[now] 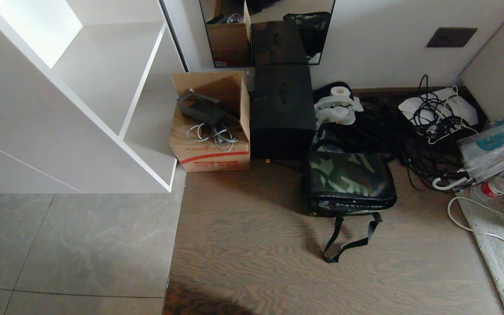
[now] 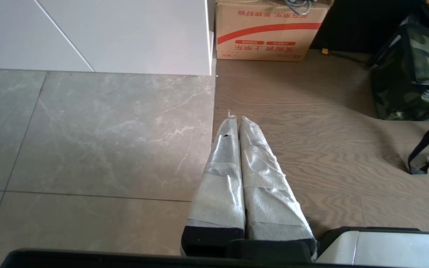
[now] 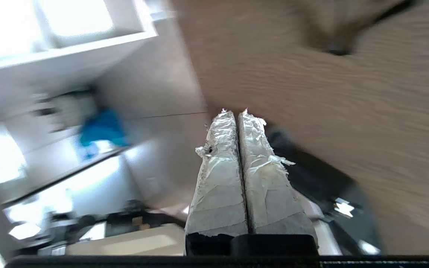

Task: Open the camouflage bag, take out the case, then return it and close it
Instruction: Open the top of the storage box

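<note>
The camouflage bag [image 1: 350, 181] lies closed on the wooden floor, its black strap [image 1: 351, 238] trailing toward me. Its corner also shows in the left wrist view, as the camouflage bag [image 2: 419, 70]. The case is in plain view. Neither arm appears in the head view. My left gripper [image 2: 236, 119] is shut and empty, high over the seam between tile and wood, well away from the bag. My right gripper [image 3: 234, 111] is shut with nothing between its taped fingers, over the wooden floor in a blurred view; the bag is not seen there.
A cardboard box [image 1: 210, 127] with cables and a tall black box [image 1: 281, 111] stand against the wall behind the bag. A white shelf unit [image 1: 81, 96] is at the left. Tangled cables [image 1: 435, 127], a bottle [image 1: 499, 186] and a rug [image 1: 503, 253] crowd the right.
</note>
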{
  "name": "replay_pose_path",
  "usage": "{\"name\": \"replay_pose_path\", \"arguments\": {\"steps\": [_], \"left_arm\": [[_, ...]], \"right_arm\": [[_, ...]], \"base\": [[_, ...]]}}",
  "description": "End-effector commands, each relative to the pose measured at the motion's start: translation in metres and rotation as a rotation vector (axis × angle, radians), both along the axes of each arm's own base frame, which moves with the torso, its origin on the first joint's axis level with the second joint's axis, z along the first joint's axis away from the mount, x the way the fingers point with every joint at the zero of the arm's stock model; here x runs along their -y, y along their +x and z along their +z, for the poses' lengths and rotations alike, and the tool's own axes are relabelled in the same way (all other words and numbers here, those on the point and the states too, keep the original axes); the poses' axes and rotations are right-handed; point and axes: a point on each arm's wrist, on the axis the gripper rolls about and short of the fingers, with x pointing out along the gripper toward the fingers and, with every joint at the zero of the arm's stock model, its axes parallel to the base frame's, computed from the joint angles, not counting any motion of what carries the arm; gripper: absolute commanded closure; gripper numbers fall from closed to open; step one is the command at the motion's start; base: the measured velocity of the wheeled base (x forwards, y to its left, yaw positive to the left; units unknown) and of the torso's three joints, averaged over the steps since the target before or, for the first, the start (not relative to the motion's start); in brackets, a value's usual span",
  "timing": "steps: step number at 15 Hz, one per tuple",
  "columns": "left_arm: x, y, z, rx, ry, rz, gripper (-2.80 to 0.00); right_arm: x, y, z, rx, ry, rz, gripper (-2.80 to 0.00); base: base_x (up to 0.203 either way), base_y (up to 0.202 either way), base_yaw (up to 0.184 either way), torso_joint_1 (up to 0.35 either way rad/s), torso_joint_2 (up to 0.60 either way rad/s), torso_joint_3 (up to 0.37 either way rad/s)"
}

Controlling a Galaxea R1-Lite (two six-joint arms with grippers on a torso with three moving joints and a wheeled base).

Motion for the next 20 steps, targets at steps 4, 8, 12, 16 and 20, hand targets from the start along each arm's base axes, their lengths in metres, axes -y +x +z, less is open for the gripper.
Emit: {"name": "replay_pose_path", "arguments": {"steps": [4, 8, 12, 16, 20], "left_arm": [[0.0, 0.0, 0.0, 0.0, -0.001, 0.0, 0.0], [0.0, 0.0, 0.0, 0.0, -0.001, 0.0, 0.0], [0.0, 0.0, 0.0, -0.001, 0.0, 0.0, 0.0], [0.0, 0.0, 0.0, 0.0, 0.001, 0.0, 0.0], [0.0, 0.0, 0.0, 0.0, 0.001, 0.0, 0.0]], "right_arm": [[-0.031, -0.047, 0.039, 0.017, -0.231, -0.104, 0.0], [-0.055, -0.078, 0.043, -0.044, -0.393, -0.211, 0.0], [-0.065, -0.088, 0.05, -0.022, -0.488, -0.247, 0.0], [-0.077, -0.097, 0.051, 0.003, -0.521, -0.258, 0.0], [-0.084, -0.103, 0.047, -0.012, -0.509, -0.254, 0.0]], "base": [[0.0, 0.0, 0.0, 0.0, 0.0, 0.0], [0.0, 0.0, 0.0, 0.0, 0.0, 0.0], [0.0, 0.0, 0.0, 0.0, 0.0, 0.0], [0.0, 0.0, 0.0, 0.0, 0.0, 0.0], [0.0, 0.0, 0.0, 0.0, 0.0, 0.0]]}}
